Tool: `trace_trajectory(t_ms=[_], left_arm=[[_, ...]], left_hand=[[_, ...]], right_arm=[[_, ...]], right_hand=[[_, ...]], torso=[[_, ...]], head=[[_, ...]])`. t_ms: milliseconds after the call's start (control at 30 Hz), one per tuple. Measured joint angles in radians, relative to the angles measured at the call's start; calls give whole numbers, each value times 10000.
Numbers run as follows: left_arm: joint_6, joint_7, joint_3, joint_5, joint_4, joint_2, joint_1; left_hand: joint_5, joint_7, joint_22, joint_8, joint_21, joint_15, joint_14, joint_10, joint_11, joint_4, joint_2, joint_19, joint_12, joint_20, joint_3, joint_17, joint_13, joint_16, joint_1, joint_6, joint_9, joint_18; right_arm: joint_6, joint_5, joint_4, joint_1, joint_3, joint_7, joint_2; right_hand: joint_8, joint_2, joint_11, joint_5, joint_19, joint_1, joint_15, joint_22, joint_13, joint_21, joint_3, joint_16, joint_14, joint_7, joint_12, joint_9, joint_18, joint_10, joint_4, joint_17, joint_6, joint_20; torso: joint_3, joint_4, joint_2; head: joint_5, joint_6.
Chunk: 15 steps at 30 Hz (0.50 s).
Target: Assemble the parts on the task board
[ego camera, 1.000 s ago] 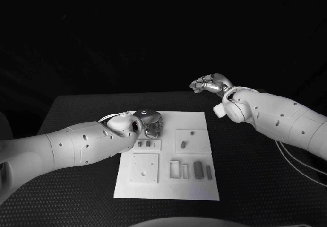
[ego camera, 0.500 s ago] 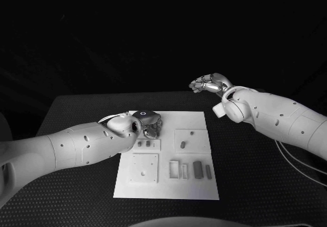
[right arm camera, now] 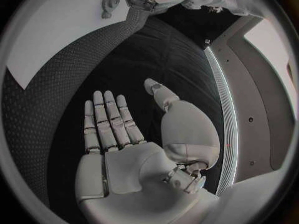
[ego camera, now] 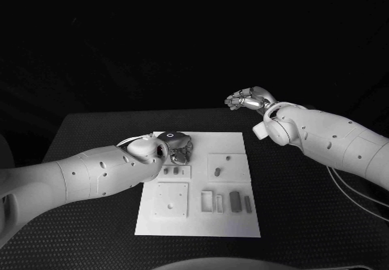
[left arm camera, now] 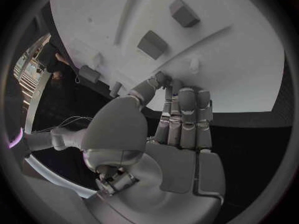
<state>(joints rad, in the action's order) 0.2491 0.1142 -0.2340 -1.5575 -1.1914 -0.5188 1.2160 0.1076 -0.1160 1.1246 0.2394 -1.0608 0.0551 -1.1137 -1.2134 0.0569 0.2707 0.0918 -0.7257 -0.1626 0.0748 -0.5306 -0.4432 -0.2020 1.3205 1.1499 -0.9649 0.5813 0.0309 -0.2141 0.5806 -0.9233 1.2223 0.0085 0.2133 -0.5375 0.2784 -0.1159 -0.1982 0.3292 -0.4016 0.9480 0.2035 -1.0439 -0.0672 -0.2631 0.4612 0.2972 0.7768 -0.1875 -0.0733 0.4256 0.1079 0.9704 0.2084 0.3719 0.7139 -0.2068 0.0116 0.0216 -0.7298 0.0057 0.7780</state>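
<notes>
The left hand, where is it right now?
In the head view, the left hand is over the far left corner of the task board, fingers down near small parts.

White smooth arms dotted with dark screws; silver robot hand (right arm camera: 134, 134); thin cables.

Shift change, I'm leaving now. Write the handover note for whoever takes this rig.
Left silver hand: low over the far left corner of the white rectangular task board, fingers curled down near small grey parts, holding nothing visible.
Right silver hand: raised beyond the board's far right, open, empty.
Parts: small grey pieces lie in the board's recesses, near right and middle.
Done: no assembly visible that I can confirm.
Left: pick up and fit the parts.
</notes>
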Motion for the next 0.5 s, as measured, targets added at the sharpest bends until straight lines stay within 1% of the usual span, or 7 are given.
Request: trace_trajectory(t_ms=[33, 167, 233, 300, 367, 433, 500], left_arm=[[-5, -2, 0, 0, 1, 0, 0], [-31, -12, 6, 0, 15, 6, 1], [-60, -16, 8, 0, 18, 10, 3], [-94, -19, 8, 1, 28, 24, 4], [-114, -21, 8, 2, 52, 44, 4], [-127, -25, 12, 2, 84, 65, 0], [-128, -37, 23, 4, 113, 77, -11]], left_hand=[[0, -25, 3, 0, 0, 0, 0, -19, 19, 0, -29, 0, 0, 0, 0, 0, -2, 0, -30, -43, -11, 0], [0, 35, 12, 41, 0, 3, -3, -72, 3, 0, -80, 0, 48, 0, 0, 1, -19, 43, 3, -107, -11, -1], [0, 63, 26, 41, 0, 37, -38, -126, -48, 0, -135, 0, 48, 0, 0, 1, -20, 46, -30, -135, -24, -1], [0, 35, 26, 76, 0, 37, -38, -128, -48, 17, -136, 0, 48, 0, -17, 1, -33, 46, -31, -177, -24, -1], [0, 89, 39, 96, 0, 35, -42, -209, -56, 39, -152, 0, 47, 0, -39, 1, -45, 89, -15, -231, -29, 0], [-1, 70, 39, 96, 0, 56, -87, -233, -52, 39, -184, 0, 46, 0, -39, 6, -54, 116, 5, -251, -37, -1], [44, 84, 55, 142, 0, 74, -106, -309, -88, 80, -281, 0, 88, 0, -79, 21, -60, 116, 12, -342, -56, -1]], right_arm=[[0, 0, -1, 0, 0, 0, 0], [0, 0, -3, 0, 0, 0, 1], [0, 0, -4, 0, 0, 0, 1], [0, 0, -6, 0, 0, 0, 1], [0, 0, -6, 0, 0, 0, 2], [0, 0, -6, 0, 0, 0, 7], [0, 0, -6, 0, 0, 0, 10]], right_hand=[[0, 0, 0, 0, 0, 0, 0, 0, 0, 0, 0, 0, 0, 0, 0, -3, 0, 0, 0, 0, 0, 0], [0, 0, 0, 0, 0, 0, 0, -10, 0, 0, 0, 0, 0, 0, 0, -9, 1, 0, 0, -1, 0, 0], [0, 0, 0, 0, 0, 0, 0, -10, 0, 0, 0, 0, 0, 0, 0, -9, 0, 0, 0, -1, 0, 0], [0, 0, 0, 0, 0, 0, 0, -9, 0, 0, 0, 0, 0, 0, 0, -9, 0, 0, 0, -1, 0, 0], [0, 0, 0, 0, 0, 0, 0, -9, 0, 0, 0, 0, 0, 0, 0, -9, 0, 0, 0, -1, 0, 0], [0, 0, 0, 0, 0, 0, 0, -9, 0, 0, 0, 0, 0, 0, 0, -9, -1, 0, 0, 0, 0, 0], [0, 0, 0, 0, 0, 0, 0, -9, 0, 0, 0, 0, 0, 0, 0, -9, -1, 0, 0, 0, 0, 0]], torso=[[0, 0, 0], [0, 1, 0], [-1, 1, 0], [2, 2, 0], [4, 2, 0], [3, 5, -1], [2, 7, -1]], head=[[0, 0], [-1, -1], [-2, -1], [-2, 2], [-2, 11], [-5, 13], [-9, 12]])
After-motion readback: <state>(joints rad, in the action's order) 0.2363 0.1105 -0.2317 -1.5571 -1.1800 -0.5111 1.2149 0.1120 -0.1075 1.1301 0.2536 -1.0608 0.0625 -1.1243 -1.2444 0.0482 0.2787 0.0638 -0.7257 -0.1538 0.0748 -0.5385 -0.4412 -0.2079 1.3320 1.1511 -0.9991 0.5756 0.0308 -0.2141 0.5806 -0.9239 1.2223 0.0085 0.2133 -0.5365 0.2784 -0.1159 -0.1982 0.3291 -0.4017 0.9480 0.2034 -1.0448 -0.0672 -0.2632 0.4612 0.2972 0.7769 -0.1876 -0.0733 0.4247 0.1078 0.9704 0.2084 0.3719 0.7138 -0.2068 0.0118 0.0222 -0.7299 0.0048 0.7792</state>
